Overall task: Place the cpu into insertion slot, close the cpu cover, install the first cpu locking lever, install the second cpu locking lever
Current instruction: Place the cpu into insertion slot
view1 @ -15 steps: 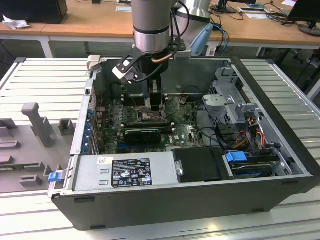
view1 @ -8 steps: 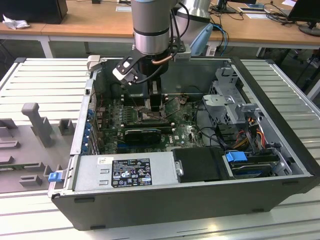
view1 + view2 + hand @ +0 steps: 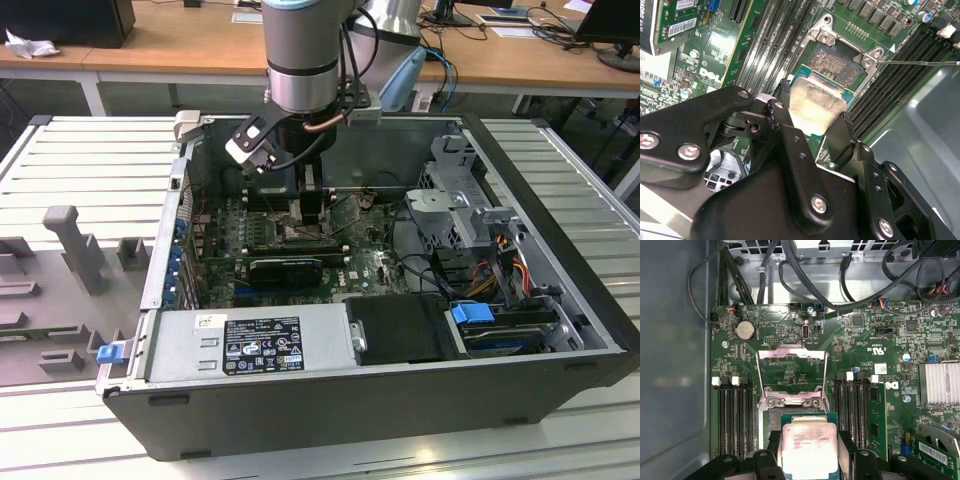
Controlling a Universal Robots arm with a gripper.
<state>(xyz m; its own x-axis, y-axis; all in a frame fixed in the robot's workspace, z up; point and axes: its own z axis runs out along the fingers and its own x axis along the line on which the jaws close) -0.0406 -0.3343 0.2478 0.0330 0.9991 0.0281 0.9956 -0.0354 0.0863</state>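
Desk: Grip on the cpu [image 3: 815, 102] is queried. Where is it held?

Bench: It is clamped by two opposite edges between the fingers of the gripper [image 3: 809, 442], over the insertion slot [image 3: 836, 60]; contact cannot be discerned. The cpu cover [image 3: 790, 354] is swung open.

Desk: Handling?

Bench: It is judged light, stiff and fragile underneath; only the edges should be gripped. Room is tight: the motherboard [image 3: 790, 325] is crowded, the slot is flanked by memory slots [image 3: 735, 415], and all is walled in by the computer case [image 3: 560, 240], centre of the exterior view.

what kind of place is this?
Probably a lab or office workshop: wooden desks behind, a slatted metal bench, and an open PC case where the tool holds the cpu.
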